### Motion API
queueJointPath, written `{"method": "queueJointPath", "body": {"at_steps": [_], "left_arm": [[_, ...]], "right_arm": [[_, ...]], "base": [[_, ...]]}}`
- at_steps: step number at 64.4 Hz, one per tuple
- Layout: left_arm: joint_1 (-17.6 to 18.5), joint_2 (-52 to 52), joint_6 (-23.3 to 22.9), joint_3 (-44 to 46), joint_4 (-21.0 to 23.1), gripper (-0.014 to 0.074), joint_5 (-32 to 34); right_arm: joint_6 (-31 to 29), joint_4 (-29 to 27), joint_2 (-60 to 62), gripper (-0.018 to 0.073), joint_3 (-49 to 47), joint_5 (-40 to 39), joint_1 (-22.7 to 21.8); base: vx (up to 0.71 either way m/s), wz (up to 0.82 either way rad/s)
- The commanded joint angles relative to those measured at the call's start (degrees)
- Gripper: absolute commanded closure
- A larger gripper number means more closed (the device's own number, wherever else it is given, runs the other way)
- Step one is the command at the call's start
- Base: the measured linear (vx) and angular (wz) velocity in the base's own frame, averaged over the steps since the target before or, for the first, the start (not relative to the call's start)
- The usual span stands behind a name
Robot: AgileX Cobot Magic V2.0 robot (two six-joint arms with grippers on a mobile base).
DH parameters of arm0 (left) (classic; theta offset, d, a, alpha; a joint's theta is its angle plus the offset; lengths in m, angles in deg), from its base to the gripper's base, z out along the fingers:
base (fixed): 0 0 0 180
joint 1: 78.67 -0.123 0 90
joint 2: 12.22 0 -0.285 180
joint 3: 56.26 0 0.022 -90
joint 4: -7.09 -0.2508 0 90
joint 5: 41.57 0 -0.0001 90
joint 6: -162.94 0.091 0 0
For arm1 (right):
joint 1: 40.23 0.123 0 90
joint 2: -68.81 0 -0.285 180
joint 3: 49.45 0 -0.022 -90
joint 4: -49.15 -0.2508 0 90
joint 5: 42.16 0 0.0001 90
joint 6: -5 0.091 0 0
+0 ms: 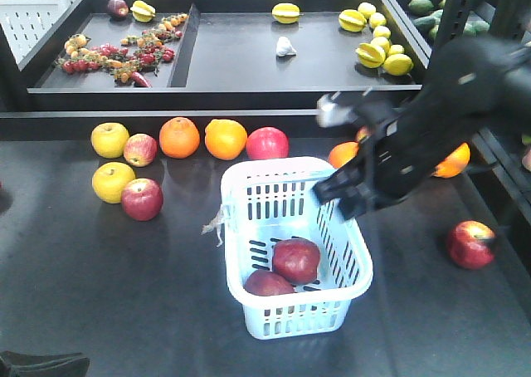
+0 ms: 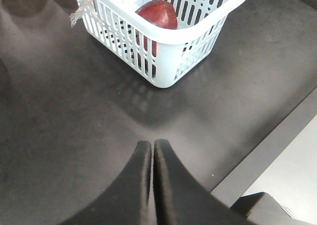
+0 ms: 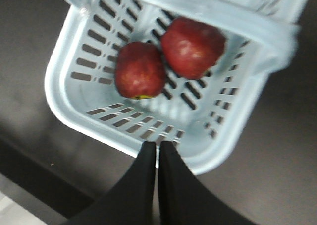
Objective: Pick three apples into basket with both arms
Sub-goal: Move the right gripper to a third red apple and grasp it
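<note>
Apples in basket: two, dark red, round, skin matte with faint speckling; one (image 1: pixel 296 259) lies toward the middle, the other (image 1: pixel 267 283) at the near end wall, the two touching.
Apples on surface: a red one with yellow flecks at far right (image 1: pixel 470 244), well apart from the basket; a dark red one (image 1: pixel 142 198) at left beside a yellow apple (image 1: pixel 113 182); a pinkish mottled one (image 1: pixel 140 149) and a bright red one (image 1: pixel 267 144) in the back row.
Basket (image 1: pixel 357 257): one, pale blue plastic, rectangular, rounded corners, slotted walls and floor; stands upright near the middle of the surface; a scrap of clear plastic (image 1: pixel 216 222) hangs from its left rim.
Right tool (image 3: pixel 158 146): black, tapered fingers pressed together, holding nothing; hangs above the basket's rim, to the side of the two apples.
Right arm (image 1: pixel 431 119): black, blurred, reaching in from the right over the basket's far right corner.
Left tool (image 2: pixel 152 144): black fingers pressed together, empty, over bare surface, apart from the basket's corner.
Other fruit on surface: two yellow apples; two whole oranges (image 1: pixel 180 137) in the back row, more orange fruit partly hidden behind the arm.
Surface (image 1: pixel 99 294): dark, matte, faintly reflective.
Back tray (image 1: pixel 241 61): black, divided; small red and orange fruit on the left, yellow fruit on the right.
</note>
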Motion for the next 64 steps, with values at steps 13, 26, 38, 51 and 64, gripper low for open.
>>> {"method": "queueJointPath", "body": {"at_steps": [13, 26, 38, 51, 64], "left_arm": [[0.2, -0.1, -0.3, 1.4, 1.4, 0.0603, 2.9], [0.2, -0.1, -0.3, 1.4, 1.4, 0.0603, 2.8], [0.2, -0.1, -0.3, 1.4, 1.4, 0.0603, 2.8], [0.2, -0.1, -0.3, 1.4, 1.4, 0.0603, 2.8], [0.2, -0.1, -0.3, 1.4, 1.4, 0.0603, 2.8]], "right_arm": [[1.6, 4.2, 9.3, 0.0567, -1.4, 0.1, -13.2], [0.5, 7.2, 7.5, 0.0557, -1.4, -2.6, -24.9], [-2.3, 7.2, 4.3, 0.0407, -1.4, -4.5, -28.4], [0.0, 7.4, -1.1, -0.0001, -1.5, -8.2, -29.9], [4.7, 10.4, -10.0, -0.0169, -8.7, -6.0, -31.8]], "base": [[0.0, 0.0], [0.0, 0.0], [0.0, 0.0], [0.0, 0.0], [0.0, 0.0]]}}
